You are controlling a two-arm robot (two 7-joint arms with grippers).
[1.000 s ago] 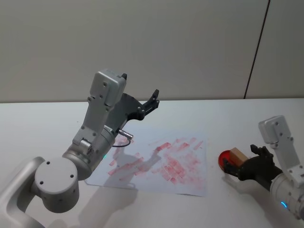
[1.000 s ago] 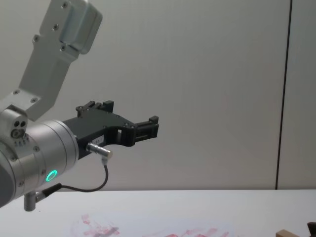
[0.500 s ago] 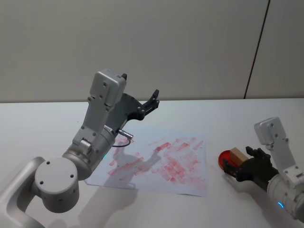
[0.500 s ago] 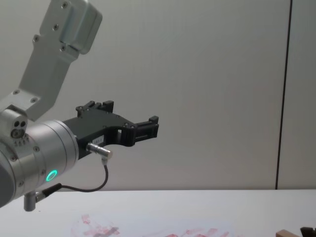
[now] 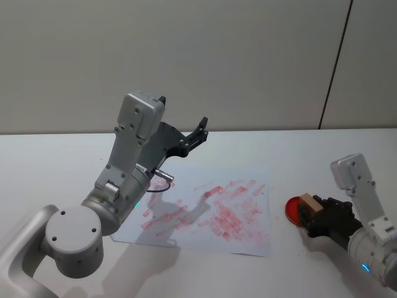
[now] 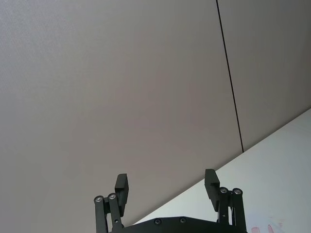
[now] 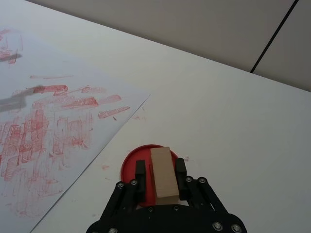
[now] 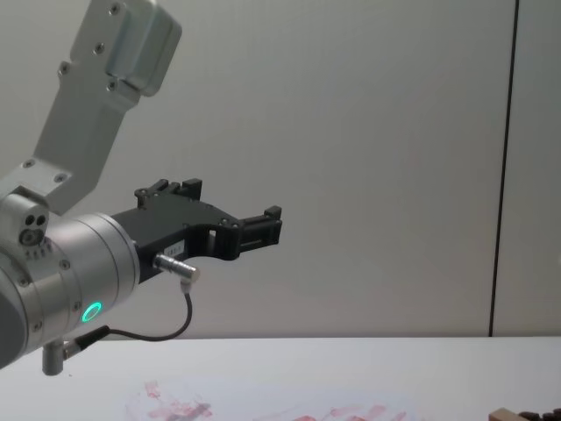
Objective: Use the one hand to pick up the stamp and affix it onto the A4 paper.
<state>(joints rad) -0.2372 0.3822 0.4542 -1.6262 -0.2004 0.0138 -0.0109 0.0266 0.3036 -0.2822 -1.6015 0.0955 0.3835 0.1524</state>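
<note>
The pick-up is in hand: the right gripper [image 7: 160,166] straddles the stamp [image 7: 162,175] over a red ink pad [image 7: 129,165] near the desk's [image 5: 291,155] right edge, just beside the A4 paper [image 7: 53,121]. Next likely comes a straight lift, a carry over the sheet and a flat press. The stamp's underside is hidden, so whether it touches the pad cannot be told. The left gripper [image 6: 165,177] hangs parked, its 2 fingers spread.

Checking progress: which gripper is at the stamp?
The right gripper, straddling the stamp at the red pad; the left gripper is raised, open and empty.
</note>
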